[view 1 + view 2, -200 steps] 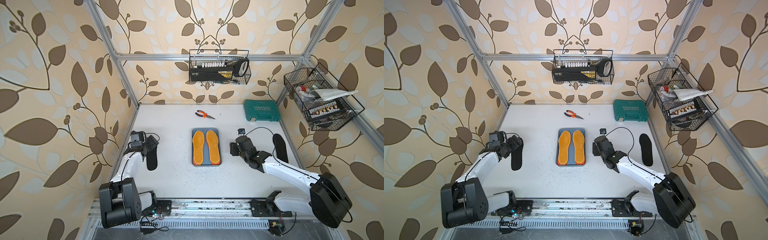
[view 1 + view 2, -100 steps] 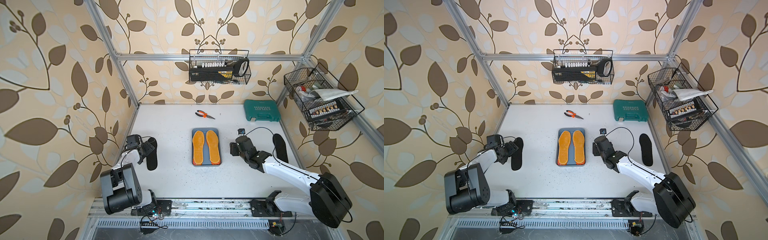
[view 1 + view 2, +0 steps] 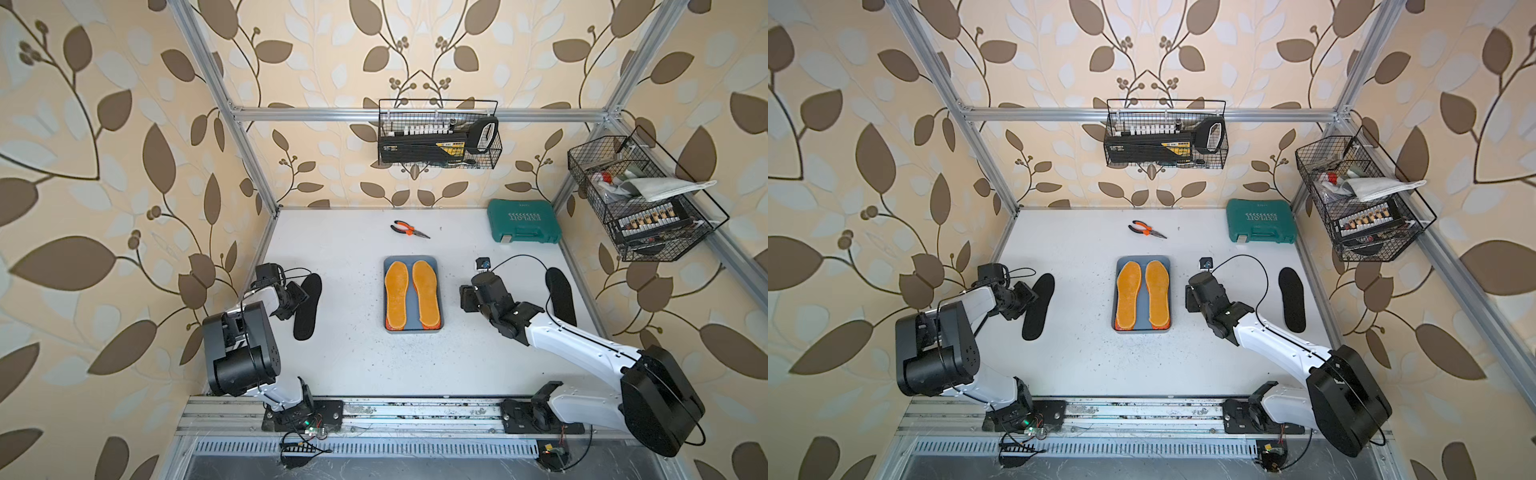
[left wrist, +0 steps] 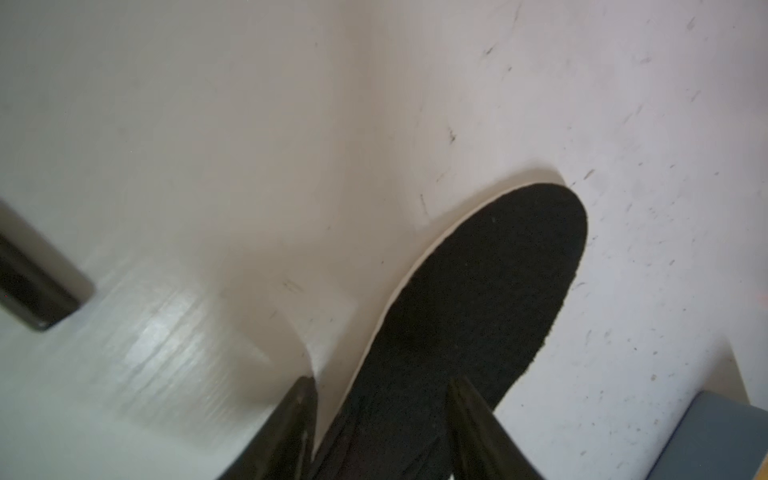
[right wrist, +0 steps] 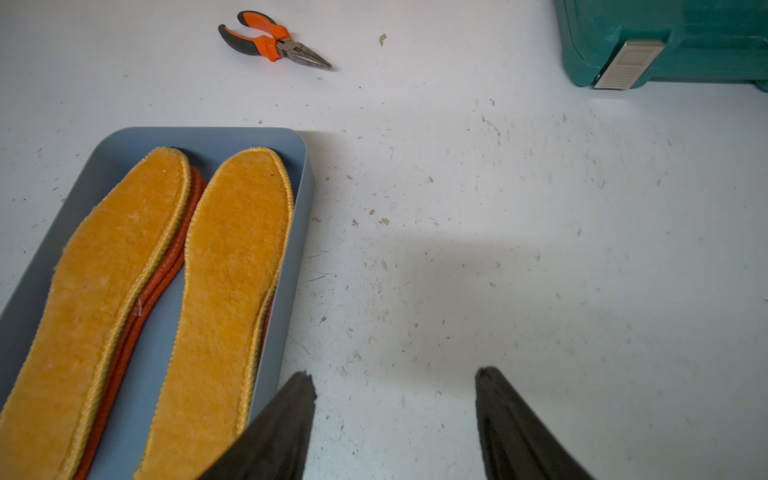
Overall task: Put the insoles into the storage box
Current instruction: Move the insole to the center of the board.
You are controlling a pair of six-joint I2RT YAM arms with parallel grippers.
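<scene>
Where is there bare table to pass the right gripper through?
Bare white table lies between the blue-grey plastic tray and the front rail, and between the orange-handled pliers and green moulded case. Crowded: the tray itself, filled by orange-yellow insoles.

I see coarse matt felt on the flat black insole [image 4: 478, 299], fuzzy plush on the orange-yellow insoles [image 5: 232, 270], smooth plastic on the blue-grey rectangular box [image 5: 112, 160].

White table [image 3: 353, 365], pretty scuffed and dotted with dark specks. Sitting on it: the blue-grey storage box [image 3: 409, 258] dead centre, a black insole [image 3: 309, 311] over on the left, a second black insole [image 3: 561, 291] far right, plus orange-handled pliers [image 3: 409, 229] and a green tool case [image 3: 523, 221] at the back.
</scene>
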